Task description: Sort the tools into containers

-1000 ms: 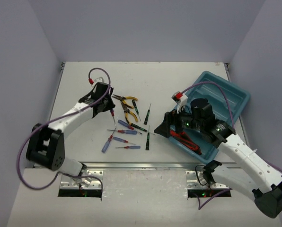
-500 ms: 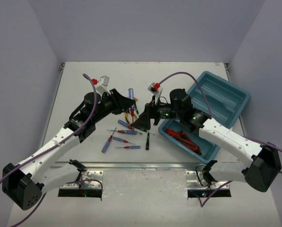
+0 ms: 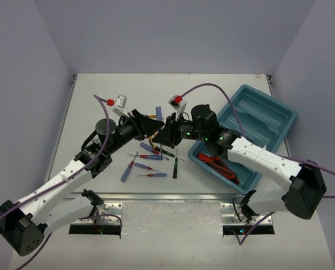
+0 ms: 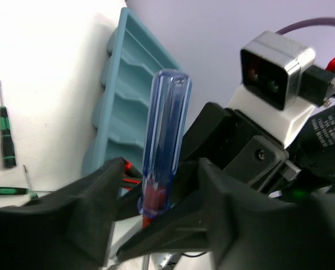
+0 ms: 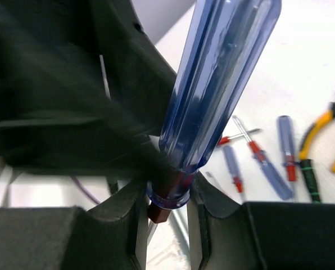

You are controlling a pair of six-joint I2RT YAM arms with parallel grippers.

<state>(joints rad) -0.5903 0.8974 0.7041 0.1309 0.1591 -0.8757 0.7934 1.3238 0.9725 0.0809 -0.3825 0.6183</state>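
The blue screwdriver (image 3: pixel 158 111) stands upright in mid-air at the centre of the overhead view, above the counter (image 3: pixel 100 101) and left of the tray (image 3: pixel 280 115). The right hand (image 5: pixel 170 202) is pinched tight on its red collar. The left hand (image 4: pixel 149 209) flanks the same end with a gap on one side; whether it grips, I cannot tell.

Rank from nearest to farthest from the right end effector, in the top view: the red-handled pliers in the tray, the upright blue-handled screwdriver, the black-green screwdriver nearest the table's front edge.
From the right end effector:
1. blue-handled screwdriver, upright between its fingers, centre.
2. black-green screwdriver, flat on the table, toward the front edge.
3. red-handled pliers, inside the teal tray, to the right.
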